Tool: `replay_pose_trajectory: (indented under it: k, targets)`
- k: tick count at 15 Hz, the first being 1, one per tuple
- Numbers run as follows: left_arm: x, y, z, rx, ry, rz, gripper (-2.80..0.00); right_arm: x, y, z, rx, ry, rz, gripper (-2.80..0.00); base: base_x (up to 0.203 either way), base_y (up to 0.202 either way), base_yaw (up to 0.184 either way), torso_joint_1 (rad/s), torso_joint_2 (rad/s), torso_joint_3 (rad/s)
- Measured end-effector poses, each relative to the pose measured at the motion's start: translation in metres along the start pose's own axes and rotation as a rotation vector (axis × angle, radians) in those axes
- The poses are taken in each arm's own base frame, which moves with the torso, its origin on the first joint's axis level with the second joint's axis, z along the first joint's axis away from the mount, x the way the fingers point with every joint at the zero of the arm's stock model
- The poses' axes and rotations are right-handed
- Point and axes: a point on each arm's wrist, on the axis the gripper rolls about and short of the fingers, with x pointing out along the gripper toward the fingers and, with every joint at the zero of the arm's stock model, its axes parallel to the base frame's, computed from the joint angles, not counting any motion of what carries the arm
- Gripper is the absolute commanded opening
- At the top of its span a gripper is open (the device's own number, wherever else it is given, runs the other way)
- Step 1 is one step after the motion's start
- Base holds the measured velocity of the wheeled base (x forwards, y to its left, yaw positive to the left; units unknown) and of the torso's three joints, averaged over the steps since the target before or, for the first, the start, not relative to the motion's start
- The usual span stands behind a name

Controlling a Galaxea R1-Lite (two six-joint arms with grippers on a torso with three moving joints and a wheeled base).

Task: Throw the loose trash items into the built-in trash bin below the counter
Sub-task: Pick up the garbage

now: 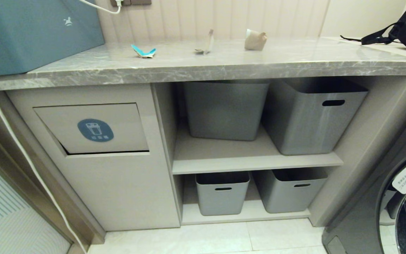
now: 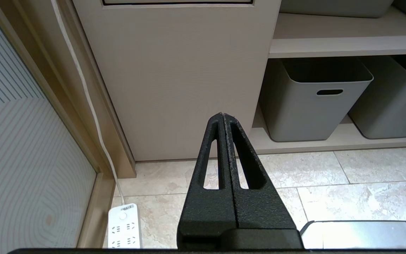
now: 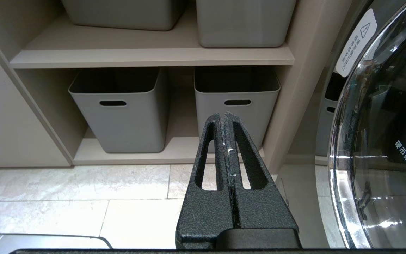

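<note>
Counter [image 1: 224,65]: grey marble, shiny. Wad [image 1: 255,40]: crumpled brown paper. Tubs [image 3: 116,113] past right claw [image 3: 223,116]: smooth matt grey plastic. Claw: rough black plastic. Floor [image 2: 330,176] under left claw [image 2: 222,115]: shiny stone tiles.

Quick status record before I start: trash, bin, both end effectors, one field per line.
trash on counter: turquoise wrapper, paper strip, beige wad, all apart
bin flap: below counter at left, blue sticker, bottom edge slightly ajar
left end effector: shut, empty, low before the bin cabinet
right end effector: shut, empty, low before the lower tubs
progress: nothing picked yet
</note>
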Motion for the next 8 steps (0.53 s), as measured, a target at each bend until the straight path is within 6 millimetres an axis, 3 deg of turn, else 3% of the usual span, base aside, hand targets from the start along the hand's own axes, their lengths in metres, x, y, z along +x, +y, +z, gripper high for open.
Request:
replay_pose_trajectory:
  k: [8]
  targets:
    - [0.0000, 0.0000, 0.0001, 0.000, 0.000, 0.000, -2.80, 0.0000, 0.0000, 0.0000, 0.000, 0.000, 0.000, -2.80, 0.000, 0.000, 0.000, 0.000, 0.00, 0.000]
